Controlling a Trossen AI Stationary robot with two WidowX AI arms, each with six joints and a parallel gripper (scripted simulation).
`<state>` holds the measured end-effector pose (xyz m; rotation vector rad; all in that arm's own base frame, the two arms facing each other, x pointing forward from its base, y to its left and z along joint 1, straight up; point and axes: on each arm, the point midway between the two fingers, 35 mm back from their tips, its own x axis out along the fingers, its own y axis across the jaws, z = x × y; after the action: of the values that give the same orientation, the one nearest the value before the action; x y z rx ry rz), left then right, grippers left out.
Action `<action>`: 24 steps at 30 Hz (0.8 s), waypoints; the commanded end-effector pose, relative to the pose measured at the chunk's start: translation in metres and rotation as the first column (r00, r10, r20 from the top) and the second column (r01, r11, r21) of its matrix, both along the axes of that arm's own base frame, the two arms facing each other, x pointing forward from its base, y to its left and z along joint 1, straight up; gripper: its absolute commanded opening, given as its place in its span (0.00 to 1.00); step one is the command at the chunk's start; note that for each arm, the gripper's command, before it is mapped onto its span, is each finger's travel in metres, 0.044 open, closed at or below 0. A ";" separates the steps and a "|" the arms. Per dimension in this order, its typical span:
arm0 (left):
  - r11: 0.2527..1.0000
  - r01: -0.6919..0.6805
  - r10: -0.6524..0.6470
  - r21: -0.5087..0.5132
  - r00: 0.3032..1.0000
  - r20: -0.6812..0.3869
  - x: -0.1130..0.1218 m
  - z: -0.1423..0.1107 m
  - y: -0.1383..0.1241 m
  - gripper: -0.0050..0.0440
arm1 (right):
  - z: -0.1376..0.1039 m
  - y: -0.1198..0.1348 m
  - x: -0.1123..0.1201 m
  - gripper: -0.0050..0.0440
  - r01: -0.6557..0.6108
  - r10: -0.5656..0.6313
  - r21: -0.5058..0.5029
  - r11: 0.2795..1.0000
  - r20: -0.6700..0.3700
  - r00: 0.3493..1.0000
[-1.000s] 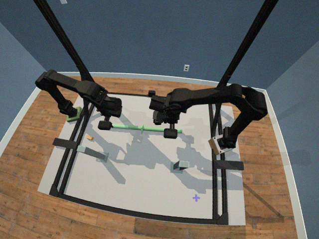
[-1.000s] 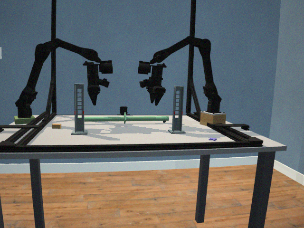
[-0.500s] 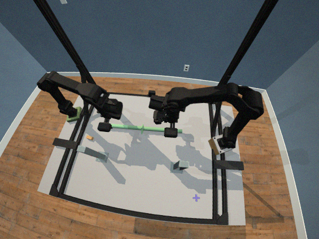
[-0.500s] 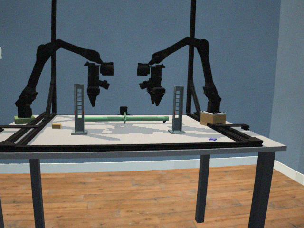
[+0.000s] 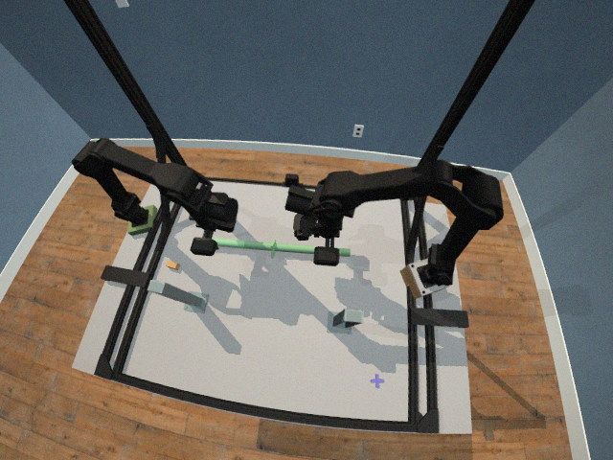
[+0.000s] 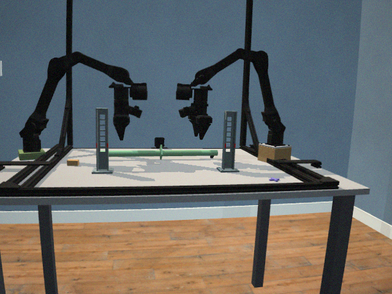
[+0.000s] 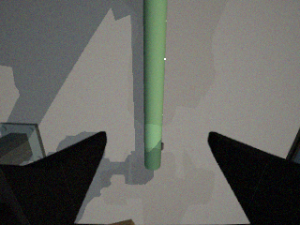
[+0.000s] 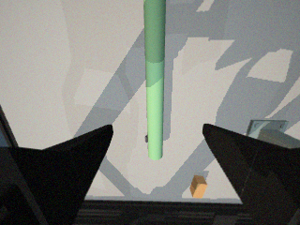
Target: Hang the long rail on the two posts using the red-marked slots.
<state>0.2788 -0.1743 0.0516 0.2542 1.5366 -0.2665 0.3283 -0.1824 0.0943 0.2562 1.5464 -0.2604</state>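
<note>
Green rail (image 5: 297, 247) (image 6: 136, 153) (image 7: 155, 70) (image 8: 155, 103), long, unhung | lying on pale surface (image 5: 247, 346) (image 6: 190, 178) (image 7: 253, 94) (image 8: 37, 47), far side of two grey posts (image 5: 180, 295) (image 6: 101, 164) (image 7: 20, 147) (image 8: 281, 137) | left claw (image 5: 329, 238) (image 6: 201, 138) (image 7: 157, 136), right claw (image 5: 212, 231) (image 6: 120, 139) (image 8: 157, 127): each apart, empty, above one rail end | orange block (image 5: 171, 264) (image 6: 72, 162) (image 8: 198, 187), left | purple cross (image 5: 376, 380) (image 6: 274, 179), near right
</note>
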 end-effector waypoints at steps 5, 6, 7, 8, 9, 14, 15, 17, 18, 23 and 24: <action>1.000 -0.004 0.004 0.011 1.000 -0.017 -0.002 -0.018 0.001 1.00 | -0.015 0.000 -0.001 1.00 -0.002 0.002 0.004 1.000 -0.008 1.000; 1.000 -0.004 0.004 0.011 1.000 -0.017 -0.002 -0.019 0.001 1.00 | -0.016 0.000 -0.001 1.00 -0.002 0.002 0.004 1.000 -0.008 1.000; 1.000 -0.004 0.004 0.011 1.000 -0.017 -0.002 -0.021 0.001 1.00 | -0.018 0.000 -0.001 1.00 -0.002 0.002 0.004 1.000 -0.008 1.000; 1.000 -0.004 0.004 0.011 1.000 -0.017 -0.002 -0.023 0.001 1.00 | -0.020 0.000 -0.001 1.00 -0.002 0.002 0.004 1.000 -0.008 1.000; 1.000 -0.004 0.004 0.011 1.000 -0.017 -0.002 -0.024 0.001 1.00 | -0.021 0.000 -0.001 1.00 -0.002 0.002 0.004 1.000 -0.008 1.000; 1.000 -0.004 0.004 0.011 1.000 -0.017 -0.002 -0.031 0.001 1.00 | -0.028 0.000 -0.001 1.00 -0.002 0.002 0.004 1.000 -0.008 1.000; 1.000 -0.004 0.004 0.011 1.000 -0.017 -0.002 -0.031 0.001 1.00 | -0.028 0.000 -0.001 1.00 -0.002 0.002 0.004 1.000 -0.008 1.000; 1.000 -0.003 0.004 0.011 1.000 -0.017 -0.002 -0.034 0.001 1.00 | -0.031 0.000 -0.001 1.00 -0.002 0.002 0.004 1.000 -0.008 1.000; 1.000 -0.003 0.004 0.011 1.000 -0.017 -0.002 -0.036 0.001 1.00 | -0.033 0.000 -0.001 1.00 -0.002 0.002 0.004 1.000 -0.008 1.000; 1.000 -0.003 0.004 0.011 1.000 -0.017 -0.003 -0.044 0.002 1.00 | -0.041 0.001 -0.001 1.00 -0.002 0.002 0.004 1.000 -0.008 1.000; 1.000 -0.003 0.004 0.011 1.000 -0.017 -0.003 -0.046 0.002 1.00 | -0.043 0.001 -0.002 1.00 -0.002 0.002 0.004 1.000 -0.008 1.000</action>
<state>0.2797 -0.1749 0.0168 0.2538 1.5360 -0.2665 0.3291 -0.1828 0.0598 0.2556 1.5452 -0.2606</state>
